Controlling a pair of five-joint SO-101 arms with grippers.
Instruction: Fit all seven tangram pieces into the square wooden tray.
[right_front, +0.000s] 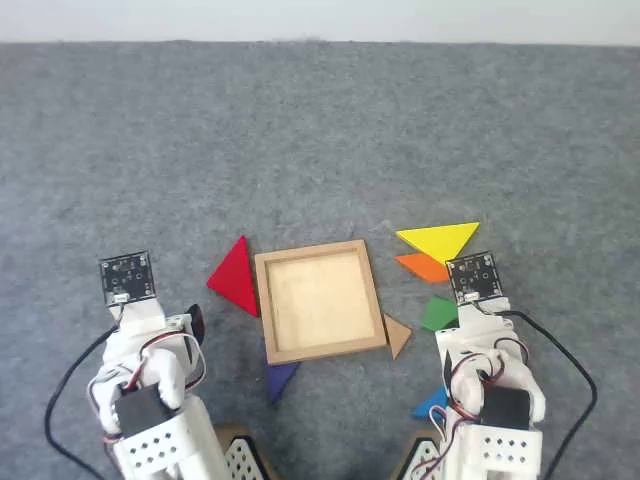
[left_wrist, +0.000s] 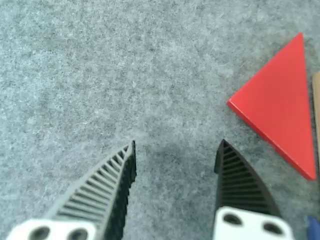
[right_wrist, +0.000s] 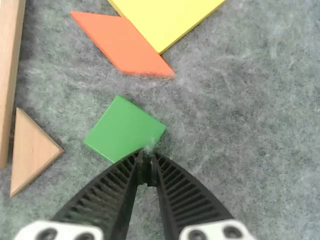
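The square wooden tray (right_front: 264, 300) lies in the middle of the mat with nothing inside. A red triangle (right_front: 235, 277) lies against its left side, and a purple piece (right_front: 280, 378) sits at its near left corner. To its right are a tan triangle (right_front: 397, 334), a yellow triangle (right_front: 440, 238), an orange parallelogram (right_front: 422, 266), a green square (right_front: 438, 313) and a blue piece (right_front: 432, 403). My left gripper (left_wrist: 177, 145) is open over bare mat beside the red triangle (left_wrist: 282, 115). My right gripper (right_wrist: 147, 156) is shut, its tips at a corner of the green square (right_wrist: 125, 129).
Grey carpet-like mat (right_front: 320, 130) covers the table, bare across its far half. Both arm bases stand at the near edge, with black cables (right_front: 575, 390) looping beside them. The tray's edge (right_wrist: 10, 75) runs close to the tan triangle (right_wrist: 30, 150).
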